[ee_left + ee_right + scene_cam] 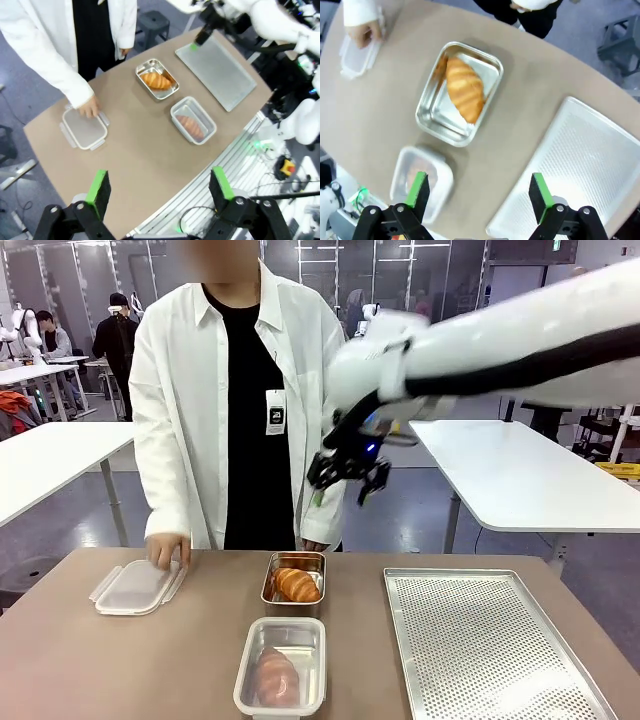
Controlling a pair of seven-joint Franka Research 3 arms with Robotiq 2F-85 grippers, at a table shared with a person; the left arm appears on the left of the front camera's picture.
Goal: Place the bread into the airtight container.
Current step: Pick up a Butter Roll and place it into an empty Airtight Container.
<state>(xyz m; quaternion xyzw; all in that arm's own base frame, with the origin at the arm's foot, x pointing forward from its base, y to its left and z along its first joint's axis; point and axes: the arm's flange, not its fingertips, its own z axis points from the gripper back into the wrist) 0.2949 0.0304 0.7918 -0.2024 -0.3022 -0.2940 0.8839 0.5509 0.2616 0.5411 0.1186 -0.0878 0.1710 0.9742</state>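
From the front, my right jaws [349, 476] hang high over the counter [150, 660], in front of the person's white coat [190, 390], spread wide and holding nothing. Straight below them sits the steel pan [272, 580] with a croissant [297, 584] in it, and nearer my base is the clear airtight container [246, 680], which already carries a piece of bread [277, 676]. Off to the left of the jaws, the person's hand [167, 550] rests on the container's lid [125, 592], I judge to keep it ready for sealing. To the right lies the perforated tray [500, 660], bare.

Through my left wrist, my left jaws [160, 186] stand wide apart and empty, held back high over the near edge of the counter. Far ahead of them lie the container [176, 111] with its bread [190, 126] and, beyond it, the pan [142, 67] and croissant [156, 80]. The lid [82, 131] lies ahead to the left under the person's hand [90, 106].

Through my right wrist, my right jaws [479, 185] are fully open with nothing between the pads. The croissant [465, 89] lies ahead in the pan [437, 122], a little left of centre, while the container [400, 165] sits just beside my left pad. I judge the height and the open stance suit a retreat now that the bread is in the container.
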